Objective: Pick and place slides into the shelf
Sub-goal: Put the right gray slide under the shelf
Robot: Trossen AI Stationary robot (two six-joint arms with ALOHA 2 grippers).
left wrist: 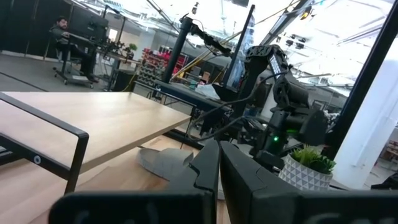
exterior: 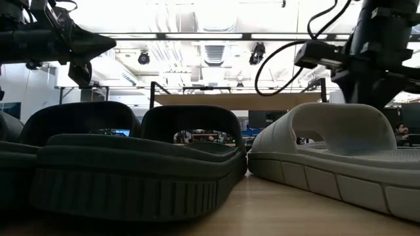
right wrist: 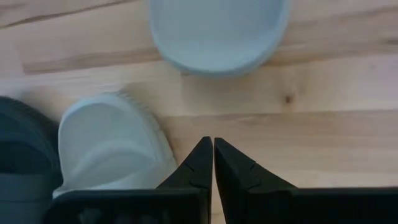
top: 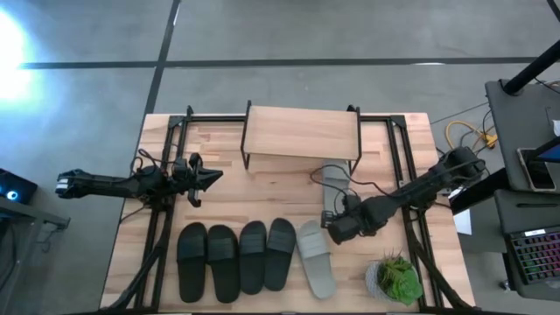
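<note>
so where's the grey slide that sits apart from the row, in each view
high view: the lone grey slide lies just in front of the shelf, under the right arm.
low view: not identifiable; the grey slide up close is the row's.
left wrist view: grey toe poking out below the shelf plank.
right wrist view: rounded end at the picture's top, beyond the shut right gripper.
Shared landmark: the shelf.

Matt rubbery slides (top: 236,256), pale wood shelf (top: 301,132) top, thin black metal legs.
</note>
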